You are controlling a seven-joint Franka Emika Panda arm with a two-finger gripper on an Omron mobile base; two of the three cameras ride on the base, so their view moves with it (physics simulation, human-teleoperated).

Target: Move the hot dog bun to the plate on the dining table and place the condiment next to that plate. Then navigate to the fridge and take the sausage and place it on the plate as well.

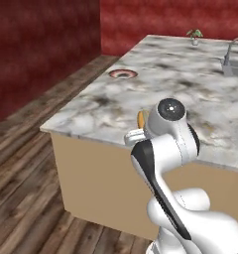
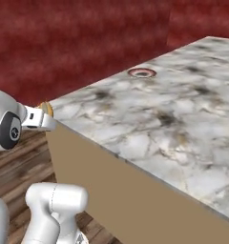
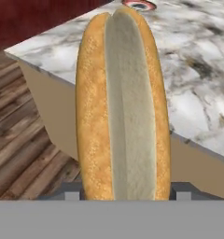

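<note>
Between the two dark fingertips of the white arm's gripper, clamped across its lower end, stands the golden-tan, split hot dog bun, likely light, soft, easily crushed, short of the veined marble dining table.

You have the hot dog bun up in the gripper, off the near corner of the dining table. The plate lies on the table near its left edge, well beyond the bun. A small plant stands at the far edge, the sink to its right.
</note>
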